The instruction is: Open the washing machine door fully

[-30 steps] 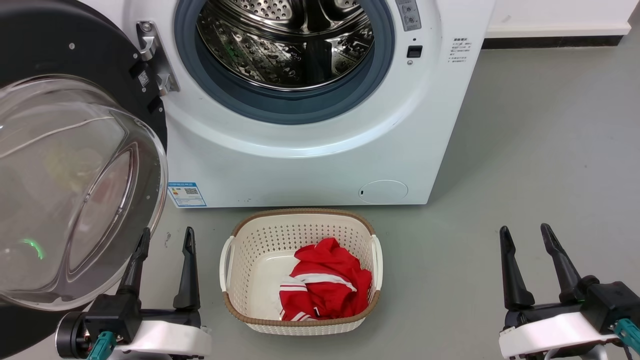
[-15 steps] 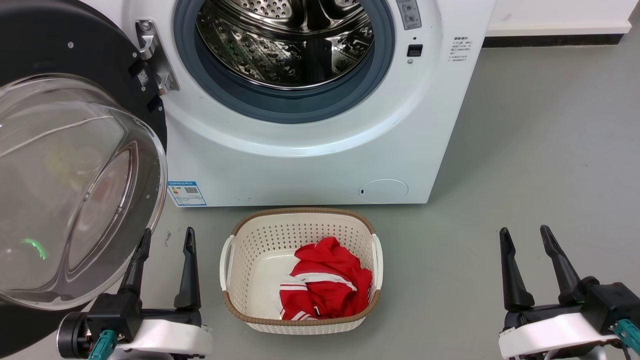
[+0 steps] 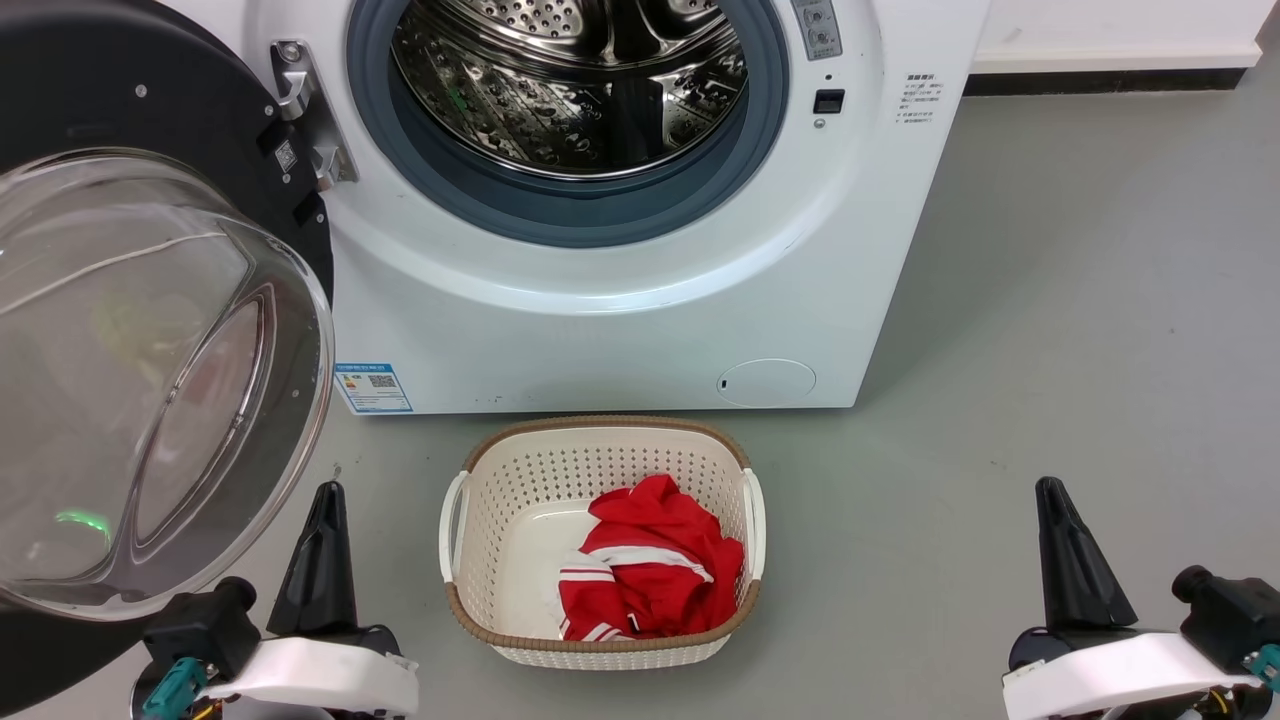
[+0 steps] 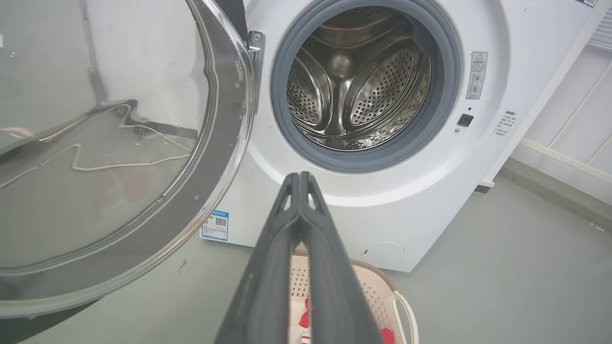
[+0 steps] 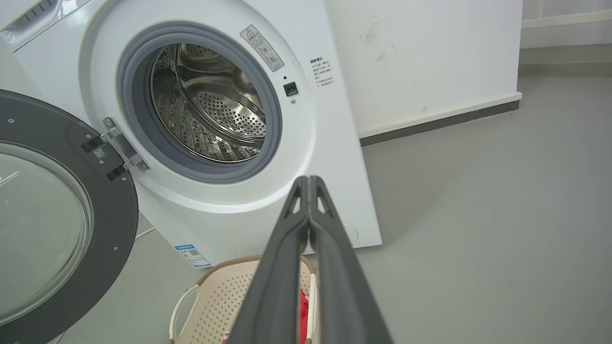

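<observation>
**Door swung wide, both grippers clenched empty**

My left gripper [image 3: 326, 500] and right gripper [image 3: 1052, 495] sit low, pointing at the washing machine [image 3: 620, 320]. Each finger pair is pressed together on nothing; a second ago both were spread. The washing machine door [image 3: 150, 350] hangs left of the opening, its glass bowl bulging toward me.

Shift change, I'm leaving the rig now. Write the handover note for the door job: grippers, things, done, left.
Left gripper: shut, holding nothing, low beside the washing machine door.
Right gripper: shut, holding nothing, over the floor.
Door: swung wide left of the washing machine; drum exposed.
Done: door looks fully open.
Left: likely nothing; perhaps confirm the hinge stop.
</observation>
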You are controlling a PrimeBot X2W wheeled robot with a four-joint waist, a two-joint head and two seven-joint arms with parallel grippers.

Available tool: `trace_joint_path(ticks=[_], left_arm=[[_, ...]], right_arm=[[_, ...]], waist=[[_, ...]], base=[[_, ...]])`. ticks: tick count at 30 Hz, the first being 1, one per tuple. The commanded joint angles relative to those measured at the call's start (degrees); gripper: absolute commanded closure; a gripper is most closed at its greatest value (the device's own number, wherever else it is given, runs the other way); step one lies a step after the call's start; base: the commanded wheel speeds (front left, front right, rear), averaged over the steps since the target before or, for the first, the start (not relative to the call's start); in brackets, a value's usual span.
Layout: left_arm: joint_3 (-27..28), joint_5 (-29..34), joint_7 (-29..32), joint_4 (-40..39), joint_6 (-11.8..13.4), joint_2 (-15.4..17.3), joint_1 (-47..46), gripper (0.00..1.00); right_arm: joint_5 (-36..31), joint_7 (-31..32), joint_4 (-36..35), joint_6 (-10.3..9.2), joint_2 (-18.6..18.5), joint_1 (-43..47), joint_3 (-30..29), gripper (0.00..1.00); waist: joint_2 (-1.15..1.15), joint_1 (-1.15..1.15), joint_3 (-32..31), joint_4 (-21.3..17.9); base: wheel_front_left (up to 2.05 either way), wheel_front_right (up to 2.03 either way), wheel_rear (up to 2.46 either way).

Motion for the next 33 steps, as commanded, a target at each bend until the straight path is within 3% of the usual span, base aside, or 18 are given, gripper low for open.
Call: trace_joint_path(ticks=[1, 33], left_arm=[[0.2, -3.0, 0.5, -0.5, -0.2, 0.1, -1.5, 1.00], [0.9, -34.3, 8.0, 3.5, -1.0, 0.2, -3.9, 1.00]], right_arm=[[3.0, 0.4, -0.4, 0.00, -0.6, -1.6, 0.0, 1.00], [34.1, 6.6, 3.9, 0.00, -1.8, -4.8, -0.7, 1.00]], waist=[[0.00, 0.00, -0.1, 0.0], [0.00, 0.00, -1.1, 0.0]], base=[[0.00, 0.00, 0.00], [0.00, 0.00, 0.00]])
